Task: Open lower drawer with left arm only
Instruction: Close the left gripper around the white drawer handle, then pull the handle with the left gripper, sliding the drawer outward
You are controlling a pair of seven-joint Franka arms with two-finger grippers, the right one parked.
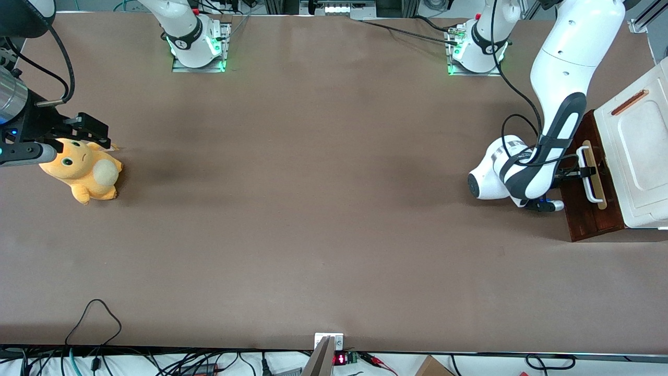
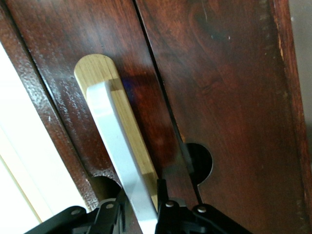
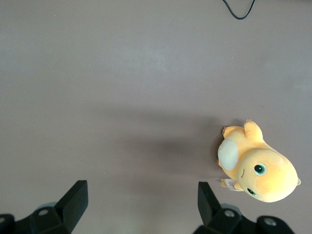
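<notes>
- Left arm's hand (image 2: 142,214) sits at the white bar handle (image 2: 119,161) of the lower drawer (image 2: 229,97); its black fingers (image 2: 109,214) flank the bar on both sides, pinching it.
- Front view agrees: hand (image 1: 583,171) is at the handle (image 1: 587,180), roughly mid-length of the bar.
- Handle is mounted on a pale wood strip (image 2: 105,73) with a rounded end; strip is fixed to the dark reddish-brown drawer front.
- Wrist view shows a narrow dark seam running down the wood front next to the strip, plus two rounded dark cut-outs close to the hand.
- Lower drawer (image 1: 584,219) is at the working arm's end of the surface (image 1: 313,209), its front facing the parked arm's end; it sticks out from under the white cabinet top (image 1: 639,156).
- Cabinet top has a copper-coloured slot (image 1: 629,102) near the edge farther from the front camera.
- Left arm (image 1: 561,94) is glossy white with a dark grey inset panel; a black cable (image 1: 514,94) loops alongside it down to the wrist.
- Arm base (image 1: 477,49) shows green lights at its foot. Small markings on the base collar are not legible.
- Yellow plush toy (image 1: 83,172) lies on the brown surface at the parked arm's end, well apart from the drawer.
- A small red digit display (image 1: 340,359) sits at the surface edge nearest the front camera; the digits are unreadable.
- No brand text readable on drawer or cabinet.
</notes>
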